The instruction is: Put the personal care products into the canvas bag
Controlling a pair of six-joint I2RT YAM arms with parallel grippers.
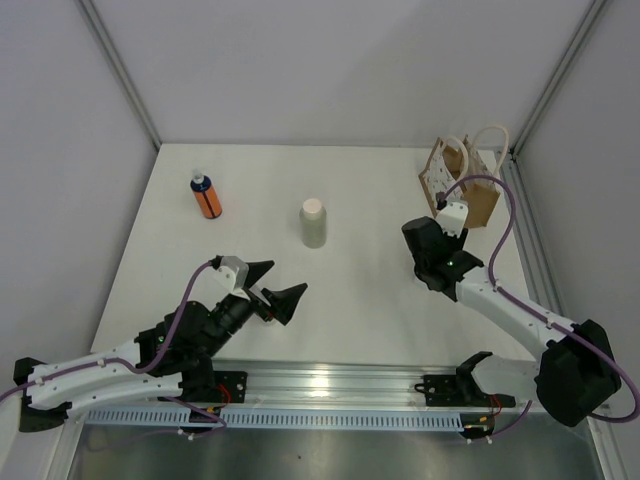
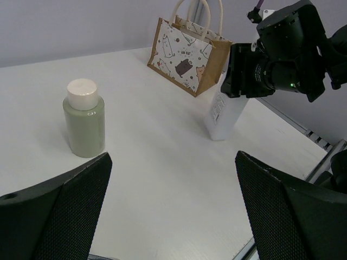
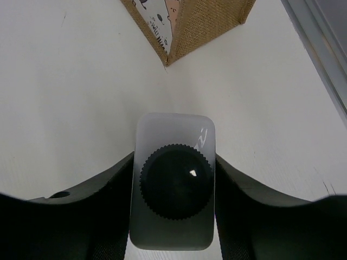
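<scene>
Right wrist cam: we see the right claw (image 3: 173, 168) half-closed, pinching the white bottle (image 3: 172, 187) by its sides for a lift; bag (image 3: 195, 24) sits just ahead.

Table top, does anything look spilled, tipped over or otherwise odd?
Nothing stands out. The orange bottle, cream bottle and canvas bag all stand upright, and the white bottle in the right end effector is upright too. No spills.
</scene>
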